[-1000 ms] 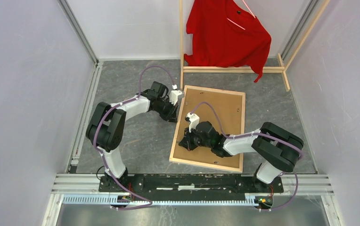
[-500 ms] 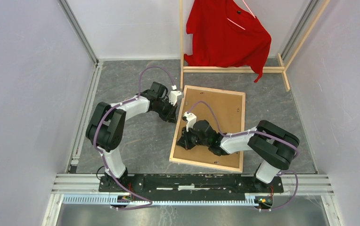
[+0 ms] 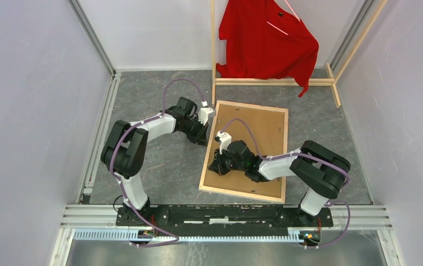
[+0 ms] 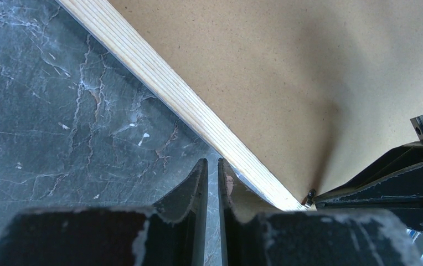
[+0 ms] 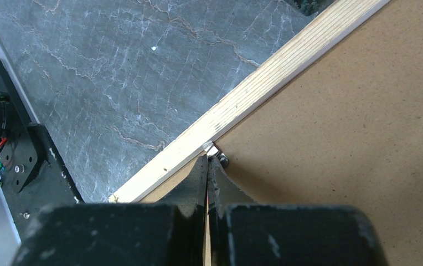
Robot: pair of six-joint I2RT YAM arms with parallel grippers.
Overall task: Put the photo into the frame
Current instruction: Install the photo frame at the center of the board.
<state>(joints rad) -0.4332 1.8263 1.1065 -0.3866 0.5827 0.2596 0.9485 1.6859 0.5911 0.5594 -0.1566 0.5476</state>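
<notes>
The large rectangular picture frame [image 3: 241, 193] lies bare-wood back up on the grey marbled worktop [image 3: 165, 166], with a brown backing board [image 3: 259, 127] seated in it. The right fingers [image 5: 198, 177] are closed at a small metal tab [image 5: 216, 157] on the inner left rail. The left fingers [image 4: 197, 183] stand slightly apart beside that rail and hold nothing. A wooden rack [image 3: 276, 82] with a red shirt [image 3: 267, 39] stands behind.

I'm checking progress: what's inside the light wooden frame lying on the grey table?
A plain brown backing board fills the light bare-wood rectangular frame, which lies back side up. The right pincer, shut, sits at a small metal clip by its rail. Anything beneath the board is covered.
</notes>
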